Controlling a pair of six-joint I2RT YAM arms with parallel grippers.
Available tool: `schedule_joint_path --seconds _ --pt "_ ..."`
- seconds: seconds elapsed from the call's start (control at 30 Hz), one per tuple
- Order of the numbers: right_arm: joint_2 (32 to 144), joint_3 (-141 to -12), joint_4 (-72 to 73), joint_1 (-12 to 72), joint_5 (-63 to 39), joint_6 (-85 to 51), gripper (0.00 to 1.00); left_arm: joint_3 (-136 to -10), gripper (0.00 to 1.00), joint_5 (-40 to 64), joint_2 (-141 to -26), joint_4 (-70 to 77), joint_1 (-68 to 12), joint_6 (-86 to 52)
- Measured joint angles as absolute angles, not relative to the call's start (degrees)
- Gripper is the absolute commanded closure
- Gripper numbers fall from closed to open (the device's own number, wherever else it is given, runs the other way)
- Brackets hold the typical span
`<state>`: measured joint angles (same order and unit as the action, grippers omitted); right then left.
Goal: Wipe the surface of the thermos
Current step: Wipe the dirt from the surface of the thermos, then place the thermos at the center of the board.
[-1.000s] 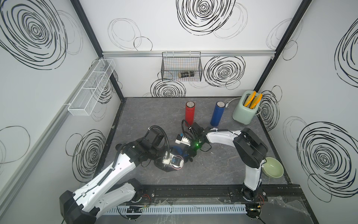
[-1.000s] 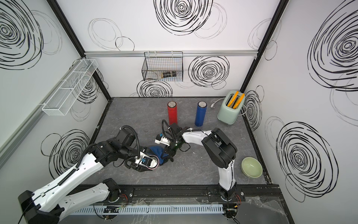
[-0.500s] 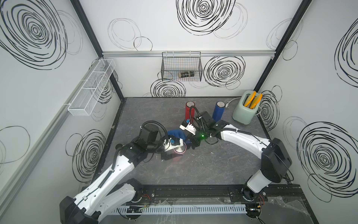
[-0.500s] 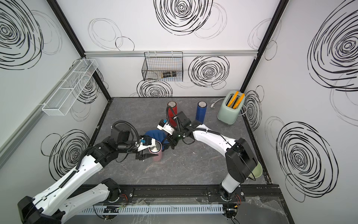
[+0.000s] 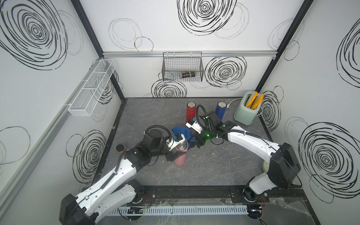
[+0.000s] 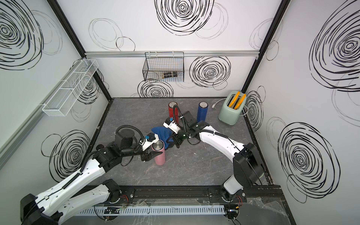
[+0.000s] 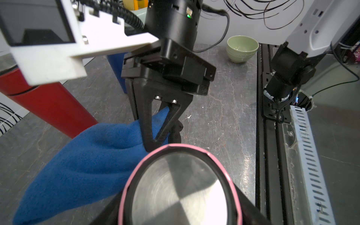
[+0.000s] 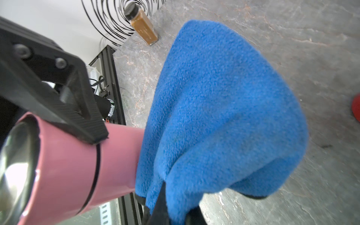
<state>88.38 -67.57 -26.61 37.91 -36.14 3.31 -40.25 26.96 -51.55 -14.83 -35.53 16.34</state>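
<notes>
In both top views the pink thermos (image 5: pixel 180 155) (image 6: pixel 160 156) is near the middle of the table (image 5: pixel 214 171), upright, long axis vertical, steel lid facing up. The left arm reaches in low from the front-left corner, and the left claw (image 5: pixel 176 154) (image 6: pixel 158 153) clamps the thermos from the side just below the lid. The right arm stretches in from the front right with its elbow raised. The right claw (image 5: pixel 191 143) (image 6: pixel 171 143) is pinched tight on the blue cloth (image 5: pixel 183 133) (image 6: pixel 161 134), which is draped against the far side of the thermos.

In the left wrist view the lid fills the foreground, and the right claw (image 7: pixel 153 141) points down beside it with the cloth (image 7: pixel 87 159) in its grip.

In the right wrist view the cloth (image 8: pixel 224 116) hangs against the pink body (image 8: pixel 68 165), with one left finger (image 8: pixel 58 116) pressed on it.
</notes>
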Motion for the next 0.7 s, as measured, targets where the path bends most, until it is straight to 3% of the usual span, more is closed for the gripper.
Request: schedule_joint_path --seconds 0.37,0.7 --pt "82.96 -65.84 -28.56 32.14 -33.65 3.01 1.00 -37.32 0.99 21.43 -50.70 -10.74 -36.21 8.73" --pt "82.11 -65.78 -29.82 31.46 -32.75 3.03 1.00 -33.17 0.76 14.33 -48.31 -4.91 -41.36 4.82"
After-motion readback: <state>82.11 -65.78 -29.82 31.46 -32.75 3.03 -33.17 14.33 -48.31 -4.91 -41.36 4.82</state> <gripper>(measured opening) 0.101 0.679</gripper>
